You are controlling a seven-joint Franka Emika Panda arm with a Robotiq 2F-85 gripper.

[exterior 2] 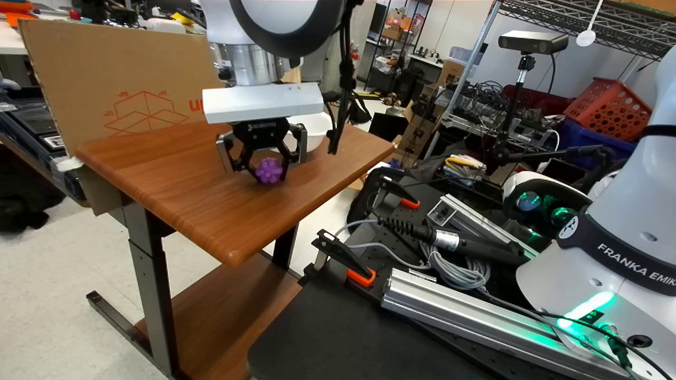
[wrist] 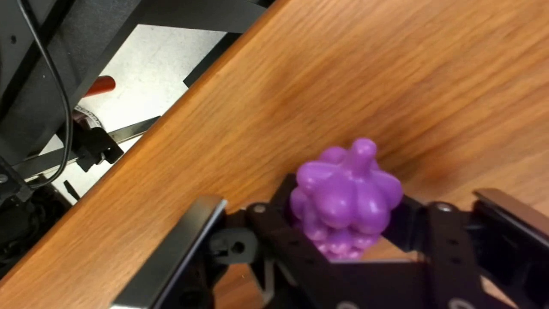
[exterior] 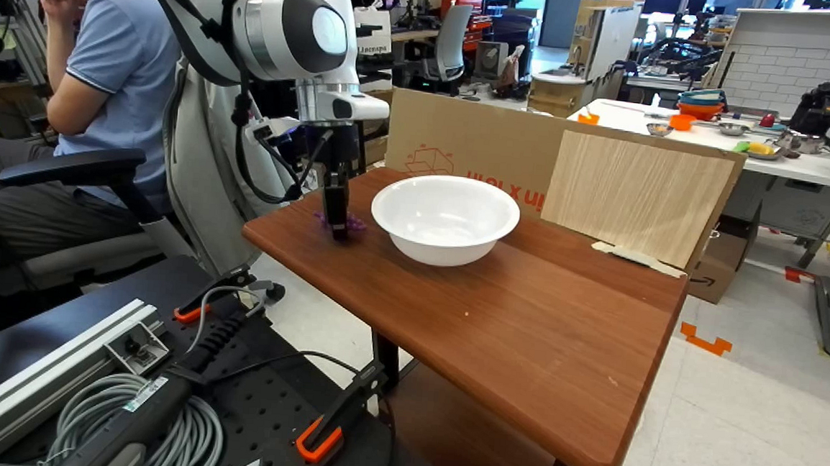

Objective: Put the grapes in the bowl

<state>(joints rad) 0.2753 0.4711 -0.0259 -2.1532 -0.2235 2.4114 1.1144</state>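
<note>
Looks like the grab step
gripper (exterior 2: 271,174) is pinched on the grapes (wrist: 347,199), low at the table (exterior: 524,340), bowl (exterior: 437,253) nearby; next should be lift clear, carry over, let go

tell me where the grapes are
In the wrist view, the grapes sit right of centre, held in the pincer; in an exterior view, left of the bowl.
</note>
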